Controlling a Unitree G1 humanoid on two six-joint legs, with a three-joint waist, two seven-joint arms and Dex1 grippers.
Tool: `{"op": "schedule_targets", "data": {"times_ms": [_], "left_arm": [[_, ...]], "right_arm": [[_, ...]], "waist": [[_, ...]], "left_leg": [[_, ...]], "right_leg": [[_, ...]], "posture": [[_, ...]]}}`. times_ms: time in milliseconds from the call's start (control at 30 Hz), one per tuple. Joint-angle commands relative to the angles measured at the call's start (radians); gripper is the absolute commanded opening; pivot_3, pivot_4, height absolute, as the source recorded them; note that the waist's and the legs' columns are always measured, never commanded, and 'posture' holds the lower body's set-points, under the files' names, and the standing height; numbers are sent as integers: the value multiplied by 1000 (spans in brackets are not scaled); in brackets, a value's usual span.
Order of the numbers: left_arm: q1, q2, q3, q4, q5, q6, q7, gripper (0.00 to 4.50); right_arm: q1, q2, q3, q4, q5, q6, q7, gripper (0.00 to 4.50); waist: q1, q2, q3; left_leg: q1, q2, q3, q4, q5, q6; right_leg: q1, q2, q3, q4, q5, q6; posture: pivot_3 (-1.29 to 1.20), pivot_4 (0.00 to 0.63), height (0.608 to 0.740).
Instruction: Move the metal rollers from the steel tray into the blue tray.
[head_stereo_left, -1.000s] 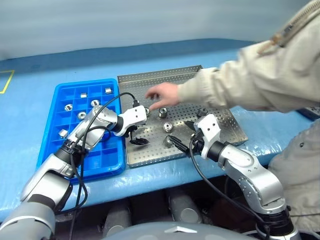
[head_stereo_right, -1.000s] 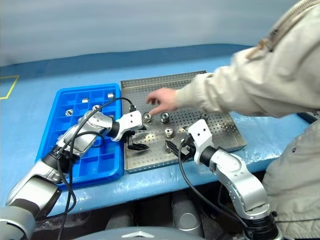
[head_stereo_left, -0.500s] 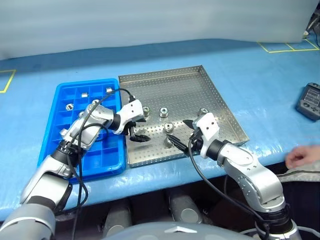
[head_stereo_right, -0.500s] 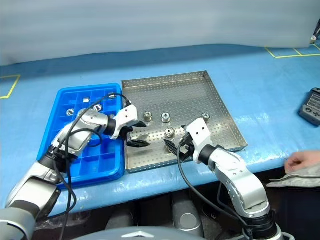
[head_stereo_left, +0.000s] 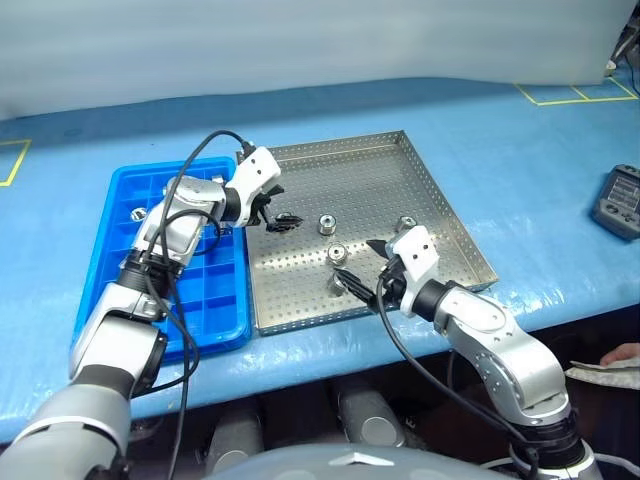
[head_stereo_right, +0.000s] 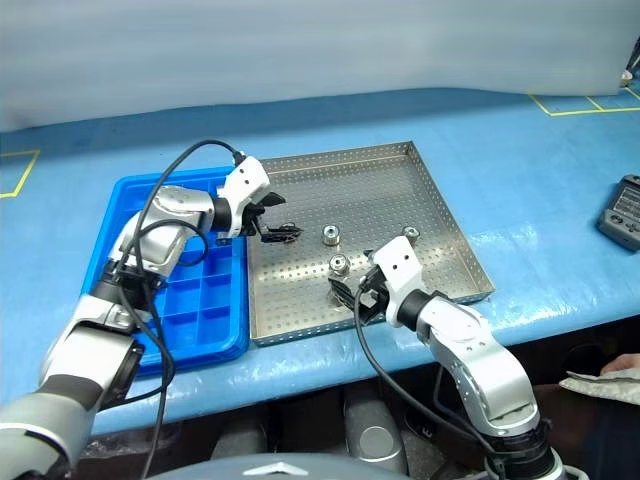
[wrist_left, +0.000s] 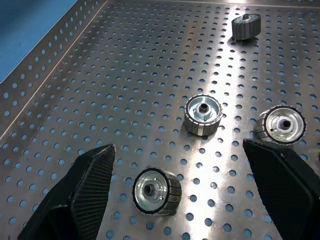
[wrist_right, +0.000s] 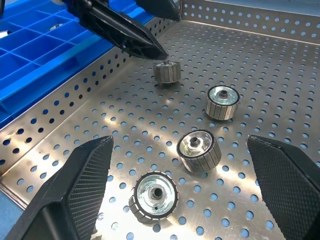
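- While both black two-fingered grippers, left (head_stereo_left: 285, 220) and right (head_stereo_left: 358, 268), stand spread apart and empty, the perforated steel tray (head_stereo_left: 400, 170) gleams.
- Four ribbed silver metal rollers (wrist_left: 203, 114) sit bores upward; one (wrist_left: 246, 26) lies sideways.

A table (head_stereo_left: 520, 140) covered in blue sheeting, marked with yellow tape lines, is carrying everything. The steel tray (head_stereo_left: 400, 180) is lying near its centre. The blue tray (head_stereo_left: 120, 260) is sitting just beside it at nine o'clock. A dark handheld device (head_stereo_left: 620, 200) is resting well apart at three o'clock.
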Motion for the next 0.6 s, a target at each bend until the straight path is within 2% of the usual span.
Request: {"op": "schedule_targets", "data": {"times_ms": [33, 233, 500, 600], "left_arm": [[-49, -21, -21, 78, 52, -63, 17, 4451], [-78, -55, -33, 209, 97, -93, 28, 4451], [-80, -66, -40, 284, 138, -105, 12, 4451], [-75, -62, -42, 283, 144, -104, -3, 3860]], "right_arm": [[8, 5, -6, -34, 1, -22, -8, 4500], [27, 7, -14, -47, 1, -24, -19, 4500], [30, 9, -14, -50, 3, -24, -28, 4500], [28, 9, -13, -49, 4, -24, -30, 4500]], "waist": [[-1, 0, 0], [-18, 0, 0], [-44, 0, 0], [-49, 0, 0]], "left_leg": [[0, 0, 0, 0, 0, 0], [0, 0, 0, 0, 0, 0], [0, 0, 0, 0, 0, 0], [-1, 0, 0, 0, 0, 0]], "right_leg": [[0, 0, 0, 0, 0, 0], [0, 0, 0, 0, 0, 0], [0, 0, 0, 0, 0, 0], [0, 0, 0, 0, 0, 0]], "posture": [[-259, 150, 740], [-275, 150, 740], [-278, 150, 740], [-275, 150, 740]]}}
